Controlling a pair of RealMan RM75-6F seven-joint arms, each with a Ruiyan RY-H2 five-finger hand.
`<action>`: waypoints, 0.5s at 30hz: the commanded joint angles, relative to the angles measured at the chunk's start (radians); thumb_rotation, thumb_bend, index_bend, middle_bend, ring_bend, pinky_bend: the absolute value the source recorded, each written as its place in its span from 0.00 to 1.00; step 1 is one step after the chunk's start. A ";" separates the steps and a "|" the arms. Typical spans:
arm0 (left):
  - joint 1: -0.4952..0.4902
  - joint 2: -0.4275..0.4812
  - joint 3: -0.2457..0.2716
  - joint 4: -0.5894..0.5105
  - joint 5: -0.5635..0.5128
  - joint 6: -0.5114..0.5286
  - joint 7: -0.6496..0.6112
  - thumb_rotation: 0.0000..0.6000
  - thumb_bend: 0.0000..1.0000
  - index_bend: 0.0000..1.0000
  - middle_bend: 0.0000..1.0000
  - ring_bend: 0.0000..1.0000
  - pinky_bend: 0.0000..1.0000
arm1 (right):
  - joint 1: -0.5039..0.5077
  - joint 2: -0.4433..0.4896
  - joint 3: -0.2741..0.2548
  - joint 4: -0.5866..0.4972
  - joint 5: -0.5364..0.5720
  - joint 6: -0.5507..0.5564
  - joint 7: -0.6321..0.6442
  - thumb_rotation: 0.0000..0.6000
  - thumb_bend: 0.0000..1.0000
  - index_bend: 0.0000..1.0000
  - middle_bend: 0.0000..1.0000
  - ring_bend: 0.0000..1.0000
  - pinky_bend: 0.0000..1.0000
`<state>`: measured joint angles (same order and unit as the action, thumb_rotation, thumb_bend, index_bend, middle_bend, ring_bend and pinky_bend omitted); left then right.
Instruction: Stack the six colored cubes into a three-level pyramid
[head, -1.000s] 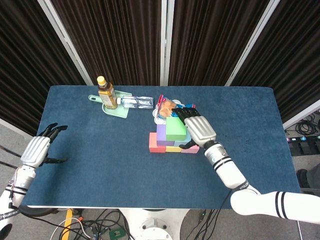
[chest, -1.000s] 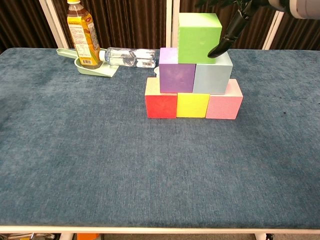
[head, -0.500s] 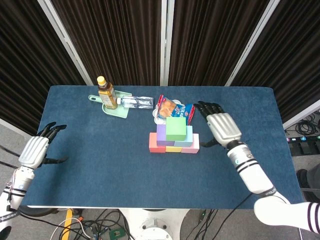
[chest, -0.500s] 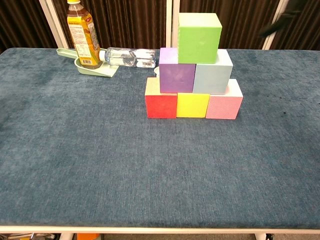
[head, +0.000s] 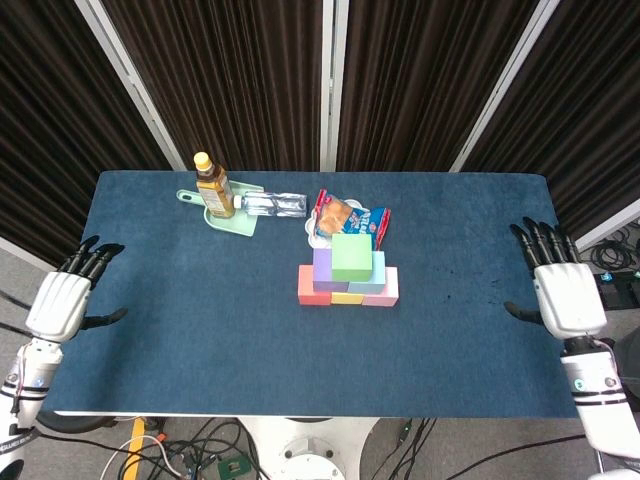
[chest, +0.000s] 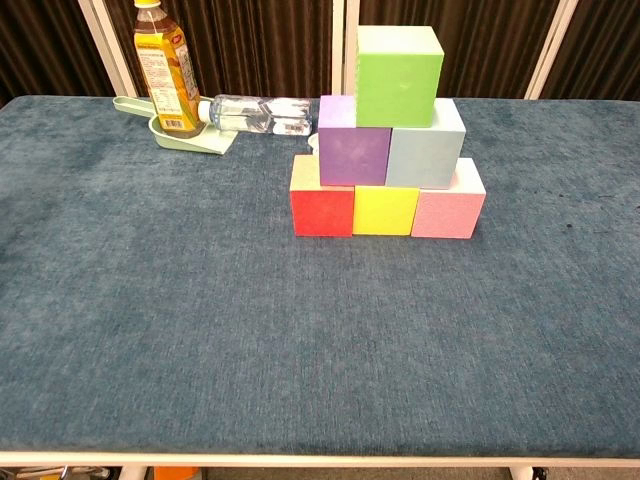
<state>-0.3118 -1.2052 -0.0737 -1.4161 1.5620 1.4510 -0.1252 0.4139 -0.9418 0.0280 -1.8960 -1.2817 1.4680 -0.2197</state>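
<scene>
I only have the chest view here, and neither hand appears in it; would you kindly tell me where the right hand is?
Observer: The right hand is at the right edge of the table, fingers spread, holding nothing.
Operator: Thank you. And the left one?
Observer: The left hand is at the left edge, also open and empty.
Operator: Is anything hidden behind the cubes?
Observer: Yes, a snack packet lies just behind them.
</scene>
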 joint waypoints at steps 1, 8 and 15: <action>0.030 0.003 0.008 -0.018 0.019 0.049 0.099 1.00 0.03 0.14 0.12 0.02 0.21 | -0.113 -0.072 -0.047 0.139 -0.094 0.114 0.053 1.00 0.00 0.00 0.00 0.00 0.00; 0.067 0.031 0.030 -0.120 0.011 0.060 0.162 1.00 0.03 0.13 0.07 0.00 0.16 | -0.203 -0.146 -0.076 0.248 -0.158 0.169 0.073 1.00 0.00 0.00 0.00 0.00 0.00; 0.073 0.047 0.030 -0.189 0.024 0.062 0.242 1.00 0.03 0.13 0.06 0.00 0.16 | -0.258 -0.216 -0.080 0.315 -0.235 0.223 0.039 1.00 0.00 0.00 0.00 0.00 0.00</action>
<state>-0.2405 -1.1641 -0.0450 -1.5925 1.5842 1.5162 0.1077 0.1667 -1.1458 -0.0511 -1.5917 -1.5012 1.6807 -0.1773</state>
